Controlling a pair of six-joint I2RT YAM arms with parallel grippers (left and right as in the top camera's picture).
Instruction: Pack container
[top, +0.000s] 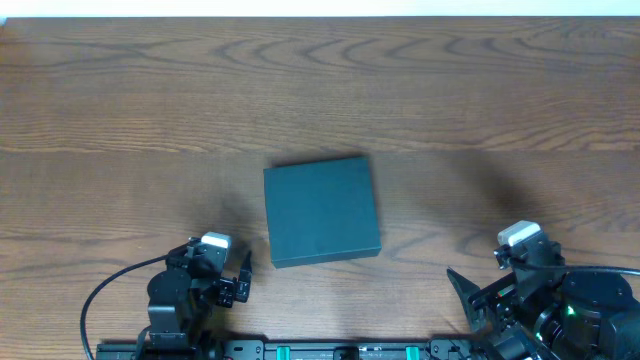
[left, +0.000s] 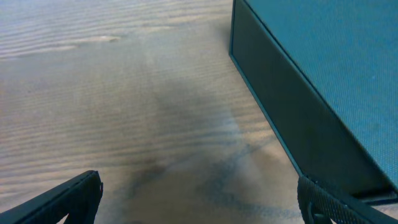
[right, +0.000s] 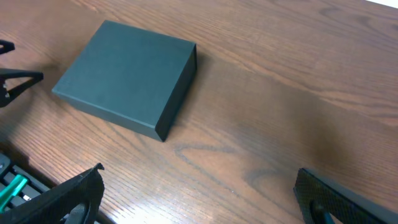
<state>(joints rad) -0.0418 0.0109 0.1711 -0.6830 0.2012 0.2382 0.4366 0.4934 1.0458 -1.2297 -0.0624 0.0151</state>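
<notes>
The dark teal matte rectangular cardboard box (top: 322, 211) lay closed and flat on the brown wood-grain counter (top: 450, 90), presumably staged within reach of both arms for packing, close ahead-right of the spread, empty left jaws and farther ahead-left of the spread, empty right jaws.

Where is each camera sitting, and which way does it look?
Overhead: above the table, looking straight down at the box; left arm and right arm show at the bottom.
Left wrist: on the left arm, low, facing the box's side; open left gripper shows.
Right wrist: on the right arm, looking across the table at the box; open right gripper shows.
Shared: all three see the box.
</notes>
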